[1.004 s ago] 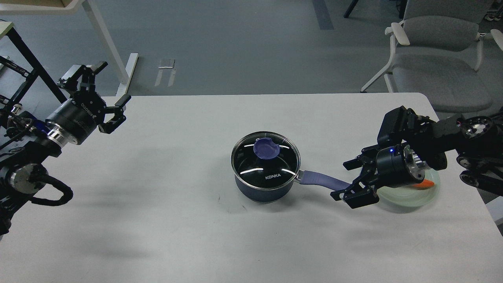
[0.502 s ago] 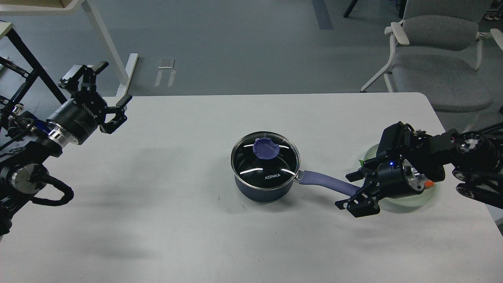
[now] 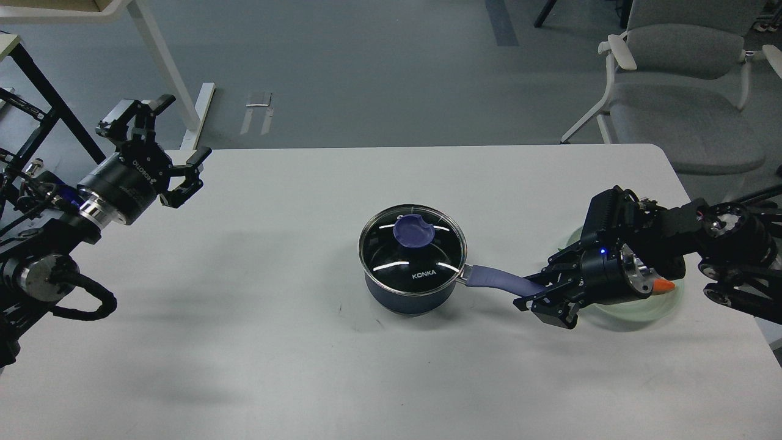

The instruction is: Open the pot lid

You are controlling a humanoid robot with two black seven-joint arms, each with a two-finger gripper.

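White desk [image 3: 293, 342] carries everything. Right gripper [image 3: 545, 292] pinches the far end of the pot's purple handle [image 3: 498, 280]. Lid [image 3: 413, 239] (glass, purple knob) sits on the pot [image 3: 410, 296]. Left gripper [image 3: 174, 146] hangs wide, well left of the pot.

Grey floor [image 3: 366, 73], white table [image 3: 275, 342], grey chair [image 3: 684, 104].

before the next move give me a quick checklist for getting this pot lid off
1. Lid seated on pot: ok.
2. Lid knob unobstructed: ok.
3. Right end effector at tip of pot handle: ok; whether it grips: cannot tell.
4. Left end effector open: ok; near knob: not ok, it is at the table's far left edge.
5. Plate clear of right arm: cannot tell.
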